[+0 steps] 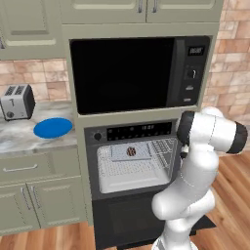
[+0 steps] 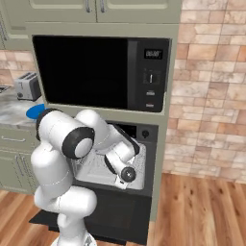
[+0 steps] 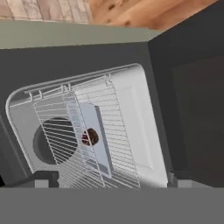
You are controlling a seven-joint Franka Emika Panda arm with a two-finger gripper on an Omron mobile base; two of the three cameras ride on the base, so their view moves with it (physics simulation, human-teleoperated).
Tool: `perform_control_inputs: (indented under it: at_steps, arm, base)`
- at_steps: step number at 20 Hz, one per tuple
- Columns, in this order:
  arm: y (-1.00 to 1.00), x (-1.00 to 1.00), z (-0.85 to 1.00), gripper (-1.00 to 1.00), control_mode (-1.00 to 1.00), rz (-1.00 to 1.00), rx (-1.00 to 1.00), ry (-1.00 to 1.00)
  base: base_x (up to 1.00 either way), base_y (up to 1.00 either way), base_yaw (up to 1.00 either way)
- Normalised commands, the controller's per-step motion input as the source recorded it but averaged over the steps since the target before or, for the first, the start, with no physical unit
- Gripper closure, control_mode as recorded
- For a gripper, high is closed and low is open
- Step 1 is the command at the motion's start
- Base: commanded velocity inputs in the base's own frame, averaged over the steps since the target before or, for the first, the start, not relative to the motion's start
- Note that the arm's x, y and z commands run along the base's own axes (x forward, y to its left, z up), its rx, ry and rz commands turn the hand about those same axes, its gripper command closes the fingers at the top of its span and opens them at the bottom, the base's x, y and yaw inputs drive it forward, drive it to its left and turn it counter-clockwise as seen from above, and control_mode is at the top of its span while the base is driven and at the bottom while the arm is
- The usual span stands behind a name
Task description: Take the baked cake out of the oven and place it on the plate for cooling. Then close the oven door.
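Note:
The oven (image 1: 136, 131) stands open, its door (image 1: 132, 215) dropped flat below the cavity. Inside, the small dark brown cake (image 1: 131, 152) rests on a pale tray (image 3: 98, 144) on the wire rack (image 3: 65, 131). In the rolled hand view the cake (image 3: 90, 137) lies straight ahead and deep in the cavity, with the oven door (image 3: 194, 118) as a dark panel at the right. My gripper (image 3: 109, 181) hangs outside the oven mouth, well short of the cake, open wide and holding nothing. The blue plate (image 1: 52, 128) sits on the counter to the oven's left.
A black microwave (image 1: 122, 73) is built in above the oven. A silver toaster (image 1: 17, 101) stands behind the plate on the marble counter (image 1: 14, 139). My white arm (image 2: 72, 139) crosses in front of the oven. A brick wall (image 2: 211, 96) and wood floor (image 2: 202, 211) lie to the right.

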Motion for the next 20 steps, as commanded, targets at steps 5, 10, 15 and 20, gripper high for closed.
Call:
perform_control_inputs:
  at_steps: [5, 10, 15, 20]
  arm:
    - [0.00, 0.32, -0.90, -1.00, -1.00, 0.00, 0.00, -0.01]
    - [0.00, 0.29, -0.85, -1.00, -1.00, 0.00, 0.00, -0.15]
    - [0.00, 0.29, -0.65, -1.00, -1.00, 0.00, 0.00, -0.20]
    - [0.06, 0.46, -0.38, -1.00, -1.00, 0.00, 0.00, -0.06]
  base:
    - [0.00, 0.00, 0.00]
    - [0.00, 0.00, 0.00]
    - [0.00, 0.00, 0.00]
    - [0.00, 0.00, 0.00]
